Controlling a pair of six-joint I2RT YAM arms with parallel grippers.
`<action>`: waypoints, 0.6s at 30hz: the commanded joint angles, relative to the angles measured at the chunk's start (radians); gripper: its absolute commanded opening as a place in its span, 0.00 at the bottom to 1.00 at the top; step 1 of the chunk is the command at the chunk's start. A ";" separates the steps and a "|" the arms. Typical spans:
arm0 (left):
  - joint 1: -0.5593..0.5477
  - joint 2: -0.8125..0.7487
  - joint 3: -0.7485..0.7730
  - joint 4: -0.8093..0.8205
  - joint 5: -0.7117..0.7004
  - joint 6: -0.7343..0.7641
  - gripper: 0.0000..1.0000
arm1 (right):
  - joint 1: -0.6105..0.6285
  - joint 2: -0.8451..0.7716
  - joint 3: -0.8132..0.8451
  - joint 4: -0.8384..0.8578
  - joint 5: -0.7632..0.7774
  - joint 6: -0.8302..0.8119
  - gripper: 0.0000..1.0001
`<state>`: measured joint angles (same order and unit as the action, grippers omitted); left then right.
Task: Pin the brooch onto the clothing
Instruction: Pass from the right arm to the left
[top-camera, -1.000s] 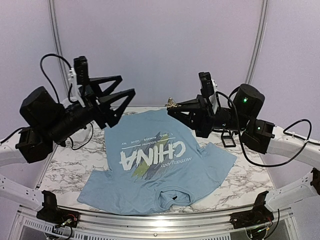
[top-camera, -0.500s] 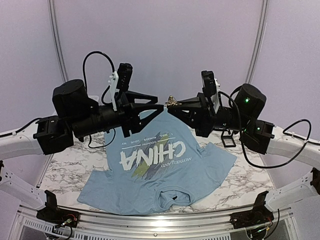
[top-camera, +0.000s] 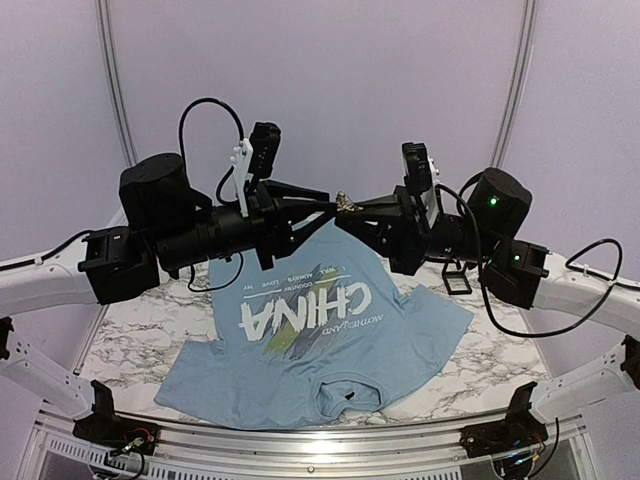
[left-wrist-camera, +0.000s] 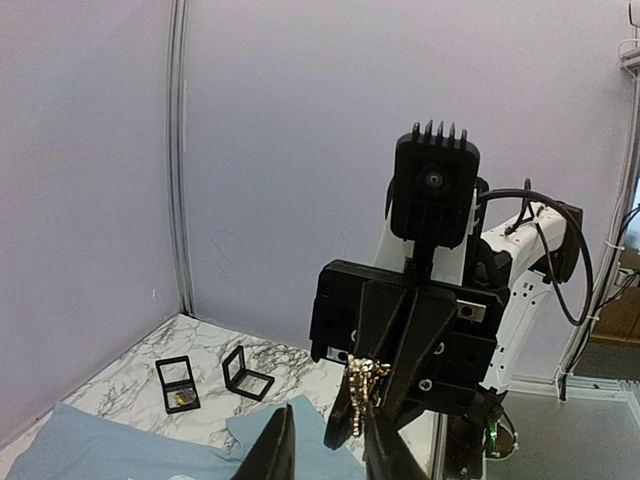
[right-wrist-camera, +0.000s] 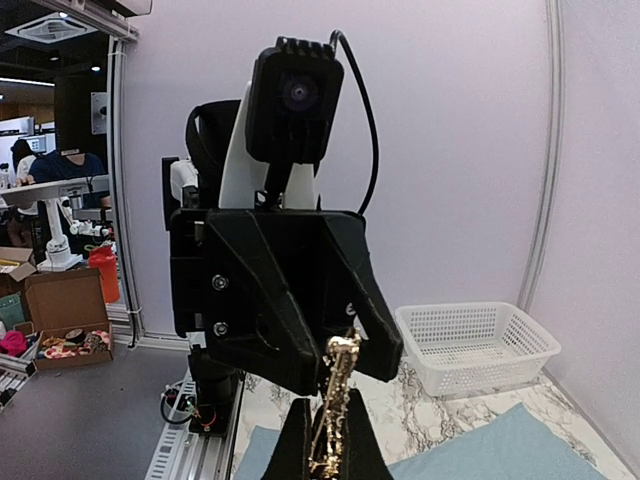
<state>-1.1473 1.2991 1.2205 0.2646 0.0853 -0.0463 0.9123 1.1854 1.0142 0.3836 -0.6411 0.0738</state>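
Two grippers were tip to tip in mid-air, high over the far half of the table (top-camera: 130, 335). The right gripper (top-camera: 352, 212) was clamped on the brooch (top-camera: 345, 202), a small ornate gold piece. From the right wrist camera it stood up out of the pinched fingertips, long axis roughly vertical. The left gripper (left-wrist-camera: 325, 448) faced it head-on with its fingers (left-wrist-camera: 275, 452) parted to a narrow gap. The brooch's lower end sat in line with that gap, one finger on each side. I couldn't tell whether either left finger touched it. The brooch was nowhere near the cloth, held well above the shirt (top-camera: 320, 340). The shirt lay spread flat on the marble top with the print up. It was light blue with white "CHINA" lettering, and the neck opening was toward the near edge. Its far hem lay below the two grippers. Two small black square cases (left-wrist-camera: 178, 383) sat open on the marble just past the shirt's far-right edge, side by side but apart. A white mesh basket (right-wrist-camera: 480, 345) stood on the table behind the left arm, just beside the shirt's far-left corner.
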 joint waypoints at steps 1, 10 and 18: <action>-0.002 0.011 0.036 0.038 0.004 0.001 0.21 | 0.011 -0.007 0.001 0.001 -0.001 -0.011 0.00; -0.002 0.032 0.048 0.039 0.048 -0.002 0.12 | 0.013 -0.004 0.003 -0.003 -0.004 -0.018 0.00; -0.002 0.032 0.039 0.039 0.077 0.002 0.00 | 0.013 -0.001 0.003 -0.007 -0.009 -0.026 0.00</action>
<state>-1.1473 1.3212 1.2411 0.2813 0.1413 -0.0441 0.9115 1.1839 1.0084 0.3840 -0.6334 0.0654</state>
